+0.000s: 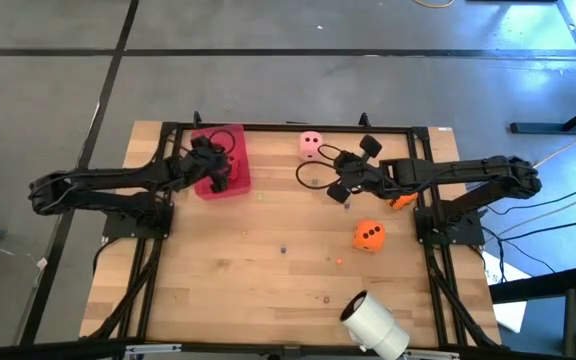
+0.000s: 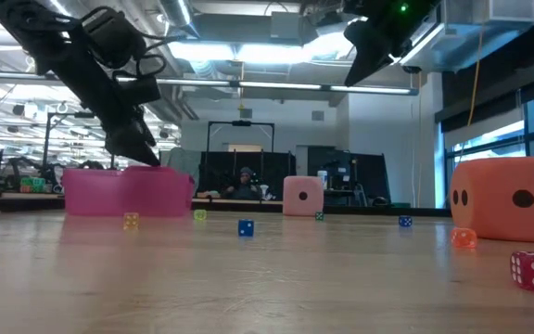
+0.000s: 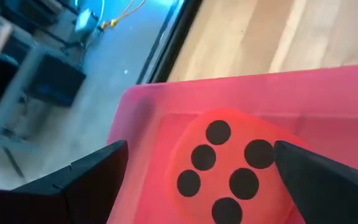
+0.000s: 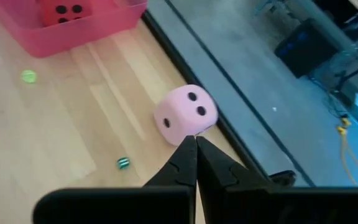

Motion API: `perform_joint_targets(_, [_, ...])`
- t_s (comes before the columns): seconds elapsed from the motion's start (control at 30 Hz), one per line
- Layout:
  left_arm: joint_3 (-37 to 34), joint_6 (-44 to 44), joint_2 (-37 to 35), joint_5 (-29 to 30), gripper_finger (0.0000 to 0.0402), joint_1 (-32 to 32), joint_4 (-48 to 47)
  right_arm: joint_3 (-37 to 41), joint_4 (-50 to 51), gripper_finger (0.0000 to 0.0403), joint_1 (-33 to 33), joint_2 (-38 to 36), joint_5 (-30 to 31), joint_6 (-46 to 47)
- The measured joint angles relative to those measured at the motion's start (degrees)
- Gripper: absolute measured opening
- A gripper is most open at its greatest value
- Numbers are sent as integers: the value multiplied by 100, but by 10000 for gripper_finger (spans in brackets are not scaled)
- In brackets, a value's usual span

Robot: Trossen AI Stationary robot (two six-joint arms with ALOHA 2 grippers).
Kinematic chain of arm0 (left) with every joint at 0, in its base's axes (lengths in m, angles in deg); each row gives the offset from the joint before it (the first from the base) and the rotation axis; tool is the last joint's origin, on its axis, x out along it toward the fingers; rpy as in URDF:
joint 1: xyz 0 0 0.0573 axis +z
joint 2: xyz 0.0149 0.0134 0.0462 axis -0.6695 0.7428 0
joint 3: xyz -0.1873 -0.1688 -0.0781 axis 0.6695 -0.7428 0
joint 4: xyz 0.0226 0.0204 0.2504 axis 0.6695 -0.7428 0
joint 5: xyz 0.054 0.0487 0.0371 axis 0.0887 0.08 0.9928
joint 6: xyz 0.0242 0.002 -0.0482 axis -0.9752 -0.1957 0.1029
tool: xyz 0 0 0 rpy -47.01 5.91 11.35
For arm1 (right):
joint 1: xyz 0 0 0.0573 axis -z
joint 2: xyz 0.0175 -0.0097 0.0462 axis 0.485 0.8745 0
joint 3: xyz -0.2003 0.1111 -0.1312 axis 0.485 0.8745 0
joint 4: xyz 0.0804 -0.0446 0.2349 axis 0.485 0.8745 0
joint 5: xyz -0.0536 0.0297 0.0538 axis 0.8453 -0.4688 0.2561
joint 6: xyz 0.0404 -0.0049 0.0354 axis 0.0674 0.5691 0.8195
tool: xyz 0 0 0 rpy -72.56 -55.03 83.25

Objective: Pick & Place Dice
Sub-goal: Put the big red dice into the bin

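Left to right: the left gripper (image 1: 211, 166) hangs over the pink tray (image 1: 236, 182) at the far left of the tabletop (image 1: 268, 290), its jaws spread wide and holding nothing. Between them, in the left wrist view, lies the red die (image 3: 229, 165), resting inside the tray with six pips up. To finish this step well, the left arm would best lift straight up, so that neither finger catches the tray wall or drags the die out.

Right of centre, the right gripper (image 1: 340, 178) hovers above the tabletop with its jaws pressed together and empty. The pink die (image 1: 311, 145) sits near the far edge, just beyond its tips. To take this die the jaws must first part wider than the cube, then descend squarely over two opposite faces, since a soft cube gripped by its corners would probably squirm free.

An orange die (image 1: 369, 236) sits on the right side of the tabletop. A second orange shape (image 1: 402, 202) shows under the right arm, too hidden to name with certainty. A white roll (image 1: 373, 325) lies at the near edge.

Count: one tray; one red die, in the tray; one pink die and one clear orange die, both outside it; one roll; several tiny coloured dice (image 2: 246, 227) scattered about, too small to count reliably
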Motion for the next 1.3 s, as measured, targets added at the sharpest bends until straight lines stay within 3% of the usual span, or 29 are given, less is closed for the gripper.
perform_joint_targets(0.2, [2, -583, -215, 1090, 400, -568, 562, 0, 2, 1, 0, 0, -44, 36])
perform_joint_targets(0.47, [-7, 97, -122, 715, 400, -870, -1076, 0, 2, 1, 0, 2, -29, 46])
perform_joint_targets(0.63, [-7, 451, 12, 1103, 400, -745, -1089, -2, 2, 8, 0, 2, -29, 63])
perform_joint_targets(0.73, [-7, 347, 154, 1050, 400, -473, -893, -2, 2, 8, 0, 2, -29, 62])
perform_joint_targets(0.93, [-4, -246, 825, 153, 400, 55, 142, -3, 2, 3, 0, 4, -29, 23])
perform_joint_targets(1.1, [2, -433, 1361, 772, 400, 387, 1231, -4, 2, 10, 0, 7, -47, 23])
perform_joint_targets(1.3, [9, -679, 1514, 520, 400, 645, 1556, -4, 2, 6, 0, 7, -186, 23])
